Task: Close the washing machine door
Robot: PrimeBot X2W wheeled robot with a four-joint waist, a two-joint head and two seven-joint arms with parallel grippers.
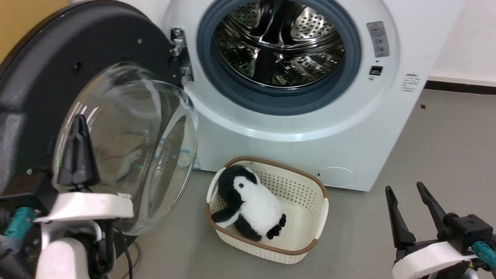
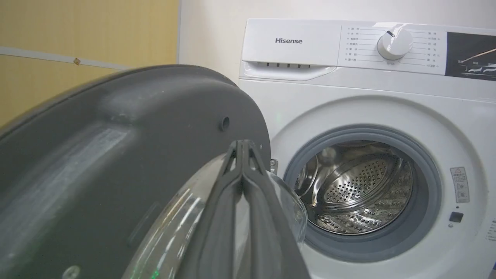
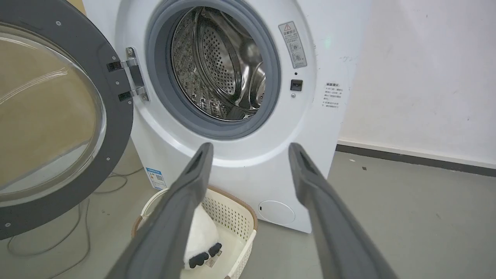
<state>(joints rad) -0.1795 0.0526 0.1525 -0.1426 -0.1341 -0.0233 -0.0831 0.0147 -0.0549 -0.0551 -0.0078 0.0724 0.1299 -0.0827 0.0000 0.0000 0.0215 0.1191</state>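
Two grippers show in the head view. The left gripper [image 1: 79,122] has its dark fingers pressed together, holding nothing, right at the clear bulging glass of the washing machine door [image 1: 46,66], which is swung wide; contact cannot be told. The right gripper [image 1: 404,186] is spread and empty, and to its left one cream perforated basket [image 1: 310,193] holds one fluffy penguin toy [image 1: 252,201]. In the left wrist view, the left gripper [image 2: 241,144] tapers to one point, the door's matte black rim [image 2: 116,135] beside it and one washing machine [image 2: 348,89] beyond. In the right wrist view, the right gripper [image 3: 250,147] gapes, framing the washing machine's white lower front.
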